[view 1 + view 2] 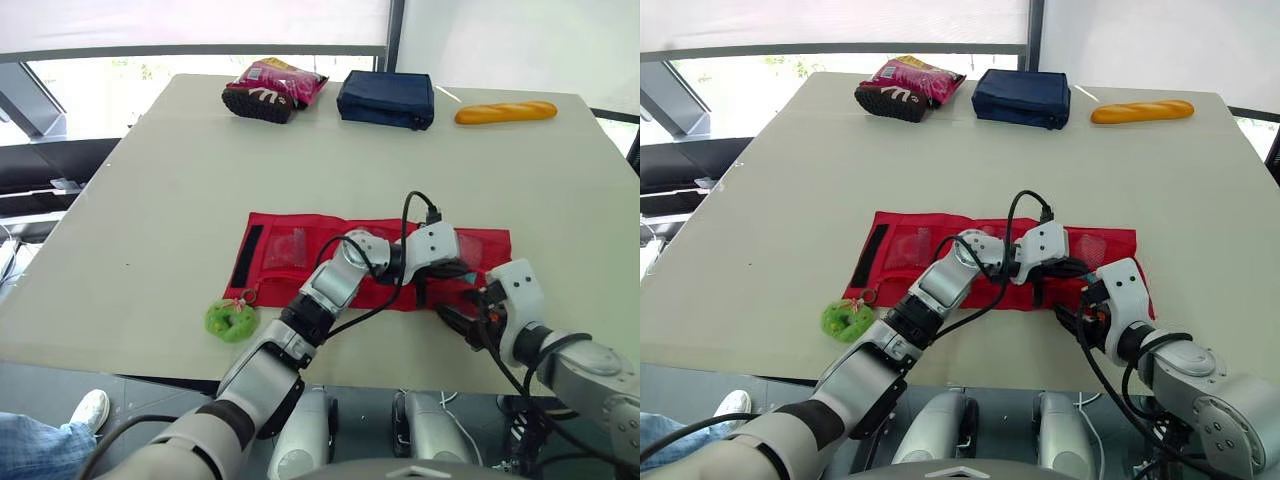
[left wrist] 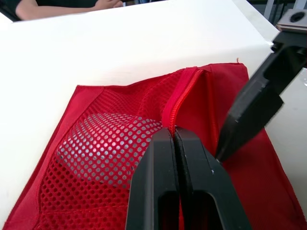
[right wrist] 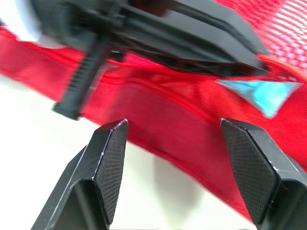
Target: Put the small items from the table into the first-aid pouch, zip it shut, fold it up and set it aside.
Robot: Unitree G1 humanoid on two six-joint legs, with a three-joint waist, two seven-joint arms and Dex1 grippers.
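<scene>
Left eye view gave you the worktop [image 1: 150, 200] from its left side across. A green ring-shaped toy [image 1: 231, 320] lay near the front edge, touching the left corner of the red first-aid pouch [image 1: 290, 250]. The pouch was spread open and flat, with a black strip [image 1: 248, 256] at its left end and mesh pockets along it.

Over the right half of the pouch sat your left hand [image 2: 173, 139]. Its fingers were pressed together, tips against the end of the red zip [image 2: 184, 96] on a mesh pocket. I could not tell whether the zip pull was caught between them. Something pale showed through the mesh [image 2: 100, 143] beside it.

Just right of that, your right hand [image 3: 175, 129] was spread wide and held nothing. It was at the pouch's front edge, and one finger [image 2: 254, 105] came down on the red fabric just beside the zip.

Along the far edge, well apart from the pouch, lay a pink snack bag [image 1: 275, 88], a navy bag [image 1: 386, 98] and a baguette [image 1: 505, 112].
</scene>
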